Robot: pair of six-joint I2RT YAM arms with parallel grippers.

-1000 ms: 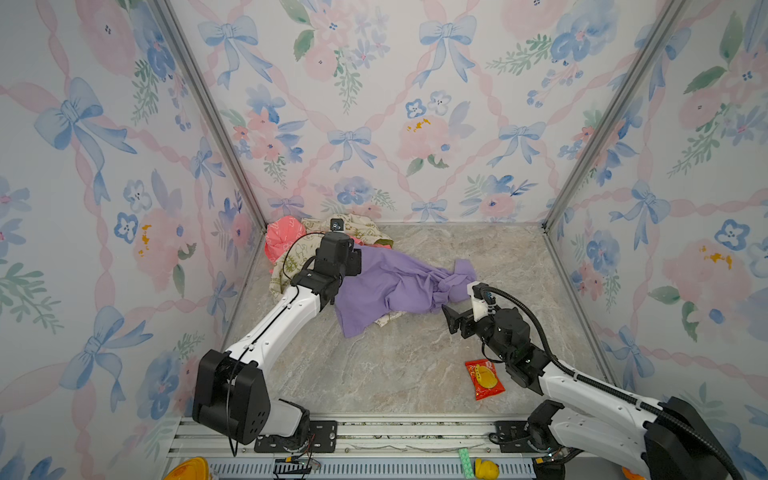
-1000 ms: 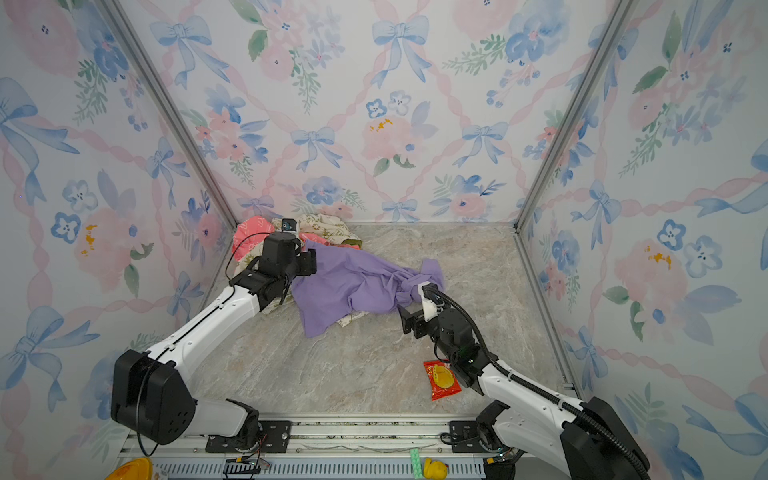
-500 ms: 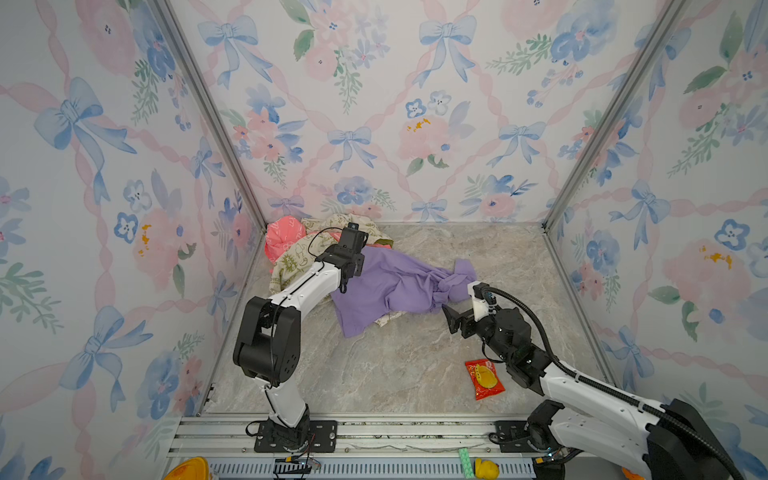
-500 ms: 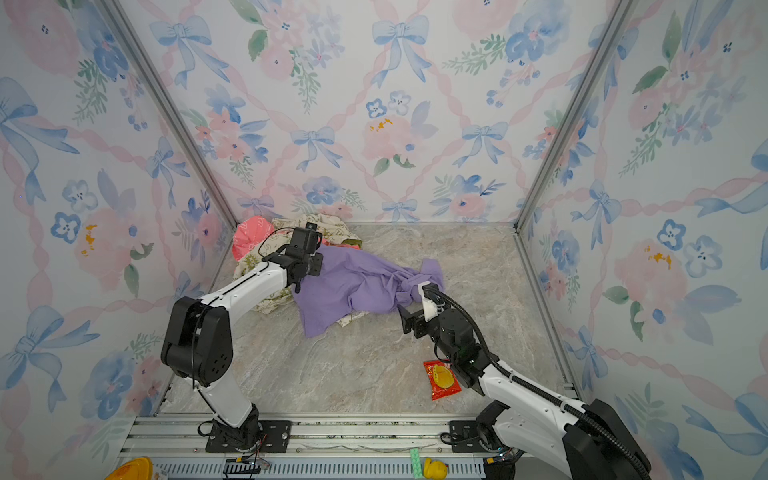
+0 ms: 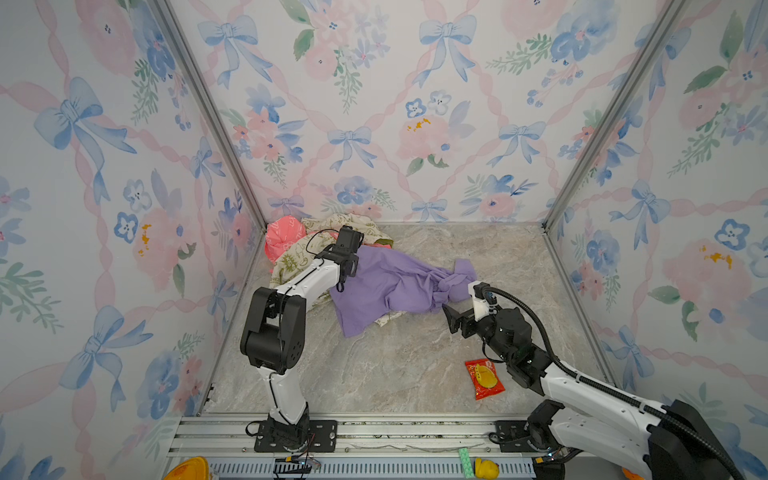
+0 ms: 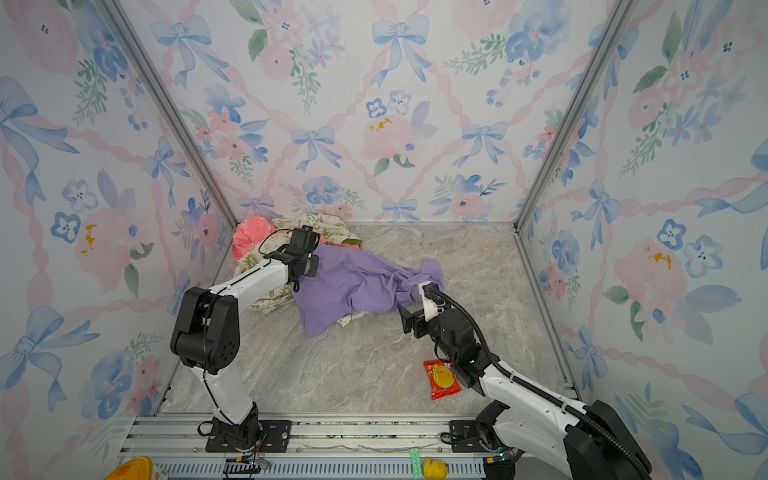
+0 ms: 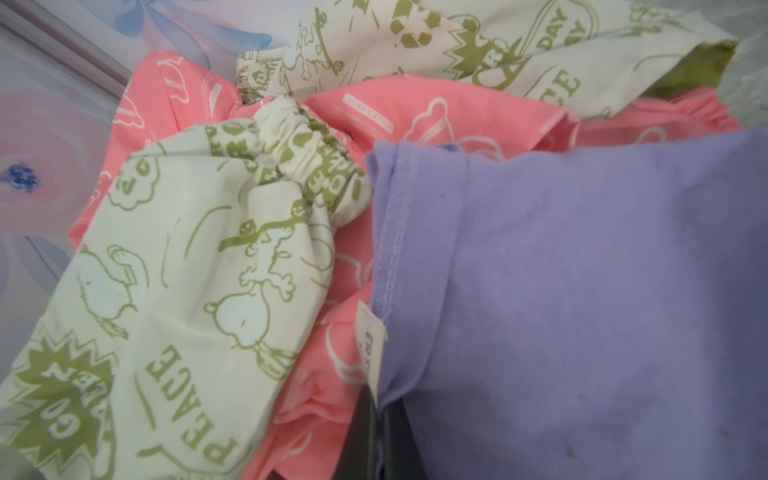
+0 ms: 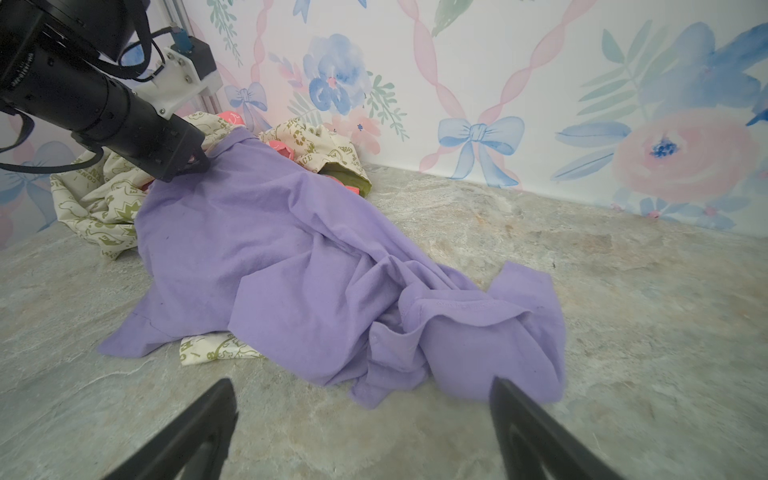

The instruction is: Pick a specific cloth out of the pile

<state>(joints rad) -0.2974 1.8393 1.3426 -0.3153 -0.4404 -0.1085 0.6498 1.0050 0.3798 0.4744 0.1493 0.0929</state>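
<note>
Light was bright and even in both top views, with faint shadows on the tabletop at five o'clock. The left wrist close-up looked hazy; the right pincer showed blurred.

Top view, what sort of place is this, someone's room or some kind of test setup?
Likely a staged robot test booth, not a lived-in room: floral wallpaper panels joined by metal corner posts, two robot arms bolted to a metal rail, and a lavender cloth draped over a pile of printed ones.
</note>
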